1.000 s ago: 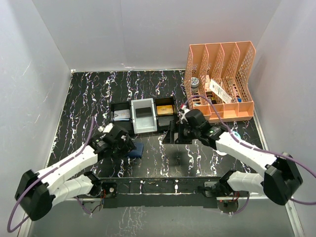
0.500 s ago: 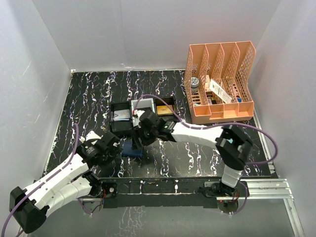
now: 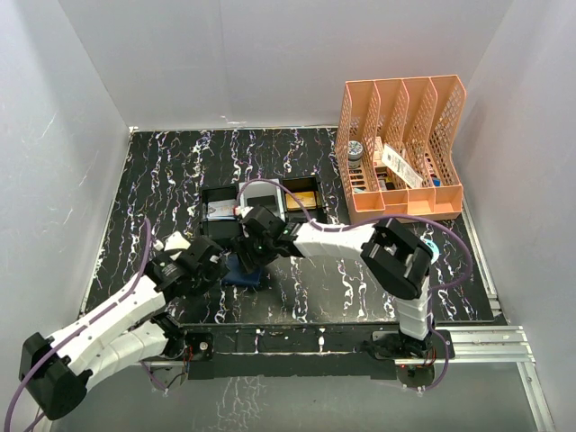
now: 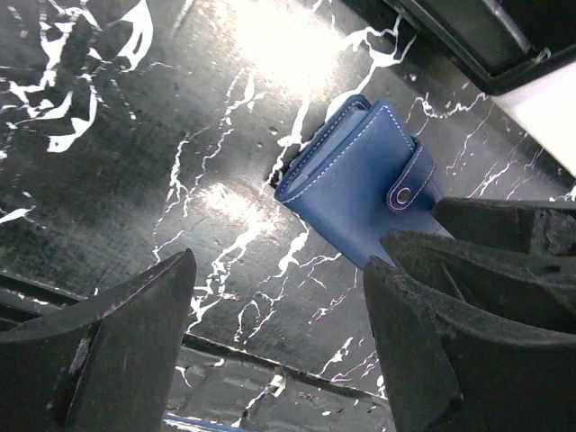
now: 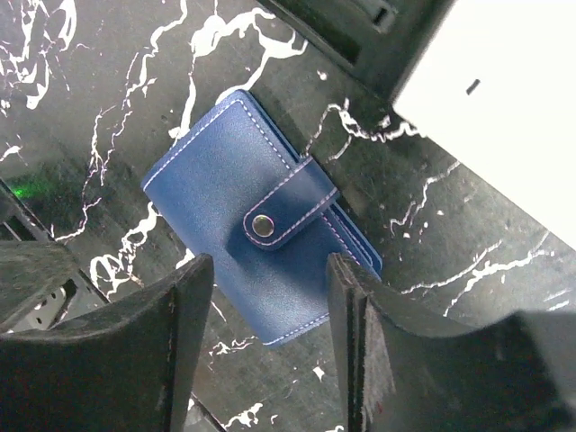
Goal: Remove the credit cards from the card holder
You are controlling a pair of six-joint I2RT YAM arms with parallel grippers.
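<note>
While left end effector (image 4: 279, 274) and right end effector (image 5: 270, 270) gape empty, stitched navy leather card holder (image 5: 236, 202), snap-shut.

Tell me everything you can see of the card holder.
The card holder is a small navy fold-over wallet, leather-like, with pale stitching along its edges. It is folded shut, its tab snapped down by a metal stud. It lies flat on the black marbled table, near the compartment tray but apart from it. The right gripper hangs open over it, a finger on either side; contact cannot be told.
</note>
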